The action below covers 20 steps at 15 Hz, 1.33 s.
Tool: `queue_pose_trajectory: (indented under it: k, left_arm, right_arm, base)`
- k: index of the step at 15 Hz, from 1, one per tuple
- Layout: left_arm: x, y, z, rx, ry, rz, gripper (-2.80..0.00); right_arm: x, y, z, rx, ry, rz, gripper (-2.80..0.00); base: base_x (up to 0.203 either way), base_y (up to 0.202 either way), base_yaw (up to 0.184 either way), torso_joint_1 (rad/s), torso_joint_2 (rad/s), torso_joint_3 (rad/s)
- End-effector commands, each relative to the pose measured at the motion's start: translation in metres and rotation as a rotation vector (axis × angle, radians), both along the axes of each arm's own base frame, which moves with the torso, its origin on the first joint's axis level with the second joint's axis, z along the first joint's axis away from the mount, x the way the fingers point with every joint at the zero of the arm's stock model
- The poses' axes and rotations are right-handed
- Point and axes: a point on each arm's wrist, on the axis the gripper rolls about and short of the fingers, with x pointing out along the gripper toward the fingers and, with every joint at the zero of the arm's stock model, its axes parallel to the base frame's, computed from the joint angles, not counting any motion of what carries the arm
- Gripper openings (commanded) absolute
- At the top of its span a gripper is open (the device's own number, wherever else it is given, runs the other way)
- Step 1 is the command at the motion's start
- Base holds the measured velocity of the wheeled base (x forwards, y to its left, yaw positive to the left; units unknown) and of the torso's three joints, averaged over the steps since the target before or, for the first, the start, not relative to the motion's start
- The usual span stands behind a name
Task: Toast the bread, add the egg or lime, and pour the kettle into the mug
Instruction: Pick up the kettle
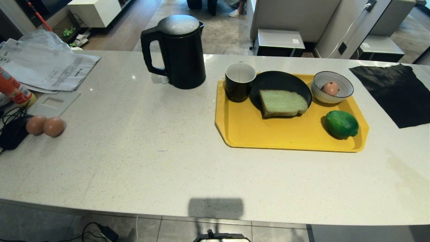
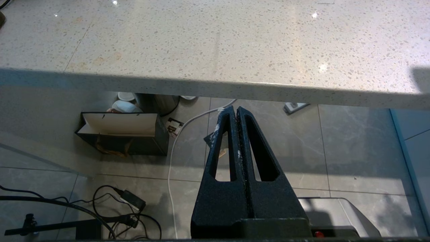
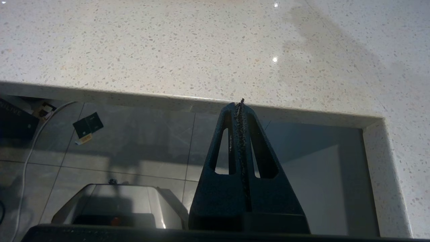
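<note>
On a yellow tray (image 1: 255, 134) the pale green bread (image 1: 283, 103) lies on a black plate (image 1: 278, 82). The black mug (image 1: 240, 82) stands at the tray's back left corner and the lime (image 1: 341, 124) rests at its right. One egg (image 1: 330, 88) sits in a striped bowl (image 1: 332, 87). The tall black kettle (image 1: 178, 50) stands left of the tray. Neither arm shows in the head view. My left gripper (image 2: 233, 109) and right gripper (image 3: 240, 105) hang shut and empty just off the counter's front edge.
Two loose eggs (image 1: 44, 125) lie at the counter's left, by papers (image 1: 47, 69), a black device with cables (image 1: 11, 131) and an orange can (image 1: 13, 88). A black cloth (image 1: 393, 92) lies at the right. Under the counter are a paper bag (image 2: 122, 132) and floor cables (image 2: 127, 215).
</note>
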Motion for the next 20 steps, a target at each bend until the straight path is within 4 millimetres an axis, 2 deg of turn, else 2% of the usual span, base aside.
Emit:
queue_pose_trajectory:
  k: [1,10,15,20]
  left_arm:
    - [0.0013,0.0000,-0.0046,-0.001,0.015,0.000,-2.80]
    - [0.0013,0.0000,-0.0046,-0.001,0.015,0.000,-2.80]
    - [0.0013,0.0000,-0.0046,-0.001,0.015,0.001,-2.80]
    - [0.0013,0.0000,-0.0046,-0.001,0.015,0.001,-2.80]
  right_arm:
    - [0.0002,0.0000,0.0001,0.000,0.002,0.000,-2.80]
    - [0.0002,0.0000,0.0001,-0.001,0.002,0.000,-2.80]
    - [0.0002,0.0000,0.0001,-0.001,0.002,0.000,-2.80]
    - [0.0002,0.0000,0.0001,-0.001,0.002,0.000,-2.80]
  base:
    - [0.000,0.000,0.000,0.000,0.00,0.000]
    - [0.000,0.000,0.000,0.000,0.00,0.000]
    - [0.159,0.000,0.000,0.012,0.00,0.001]
    - [0.000,0.000,0.000,0.000,0.00,0.000]
